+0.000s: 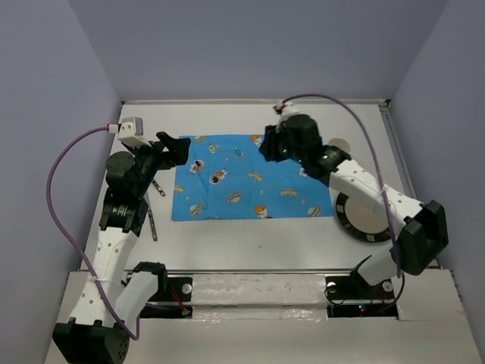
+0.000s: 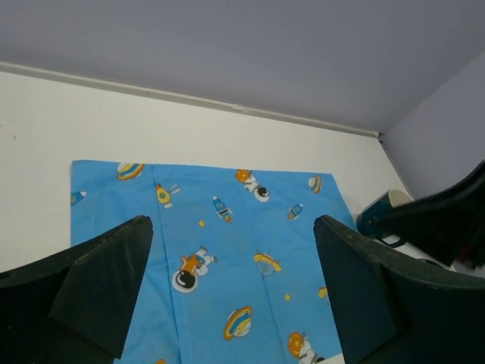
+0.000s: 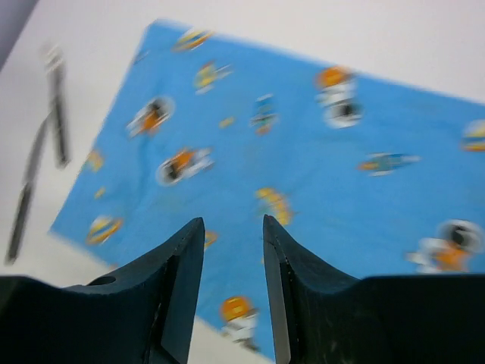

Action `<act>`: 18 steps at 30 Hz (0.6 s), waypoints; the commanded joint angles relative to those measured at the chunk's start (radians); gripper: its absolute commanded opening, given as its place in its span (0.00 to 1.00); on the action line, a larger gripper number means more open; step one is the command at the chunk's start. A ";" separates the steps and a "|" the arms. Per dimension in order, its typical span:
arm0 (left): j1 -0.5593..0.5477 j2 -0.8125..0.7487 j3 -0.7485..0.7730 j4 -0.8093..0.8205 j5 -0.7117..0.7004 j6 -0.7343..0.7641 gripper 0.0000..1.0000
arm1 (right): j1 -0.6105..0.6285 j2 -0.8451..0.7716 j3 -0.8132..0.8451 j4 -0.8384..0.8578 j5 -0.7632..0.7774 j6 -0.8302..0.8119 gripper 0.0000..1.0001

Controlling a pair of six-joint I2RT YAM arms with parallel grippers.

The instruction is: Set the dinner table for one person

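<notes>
White and matte, the dinner table (image 1: pixel 250 239) fills the middle of the overhead view, from the arm bases at the bottom to the back wall at the top. A blue placemat (image 1: pixel 250 178) printed with cartoon astronauts, rockets and planets lies flat at the table's centre.

At the lower right of the mat, a round plate (image 1: pixel 362 222) with a dark rim and pale middle sits on the table, partly under the right arm. Left of the mat, two slim dark utensils (image 1: pixel 158 187) (image 1: pixel 152 224) lie on the white surface, one nearer the back than the other. They are too small and blurred to name.

The left gripper (image 1: pixel 176 146) hangs over the mat's upper left corner. In its wrist view its jaws are spread wide, with nothing between them. At the right of that view, a teal mug (image 2: pixel 383 206) with a pale inside stands just off the mat's edge.

The right gripper (image 1: pixel 265 148) hangs over the mat's upper middle. Its jaws are a narrow gap apart and hold nothing.
</notes>
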 commanded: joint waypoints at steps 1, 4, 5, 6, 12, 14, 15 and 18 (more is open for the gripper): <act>-0.008 -0.029 0.002 0.056 0.042 0.004 0.99 | -0.312 -0.074 0.023 -0.108 0.169 -0.022 0.42; -0.034 -0.029 0.005 0.054 0.048 0.009 0.99 | -0.455 -0.078 0.029 -0.125 0.204 -0.047 0.41; -0.042 -0.027 0.005 0.054 0.048 0.010 0.99 | -0.478 -0.073 0.033 -0.132 0.214 -0.048 0.41; -0.059 -0.024 0.005 0.054 0.050 0.012 0.99 | -0.524 -0.061 0.041 -0.135 0.244 -0.053 0.41; -0.110 -0.014 0.011 0.045 0.048 0.027 0.99 | -0.616 0.077 0.109 -0.192 0.208 -0.057 0.43; -0.122 -0.014 0.013 0.044 0.050 0.029 0.99 | -0.616 0.100 0.115 -0.192 0.180 -0.059 0.43; -0.123 -0.014 0.013 0.044 0.051 0.029 0.99 | -0.616 0.109 0.118 -0.192 0.151 -0.061 0.43; -0.127 -0.014 0.013 0.044 0.054 0.029 0.99 | -0.616 0.137 0.130 -0.191 0.110 -0.059 0.43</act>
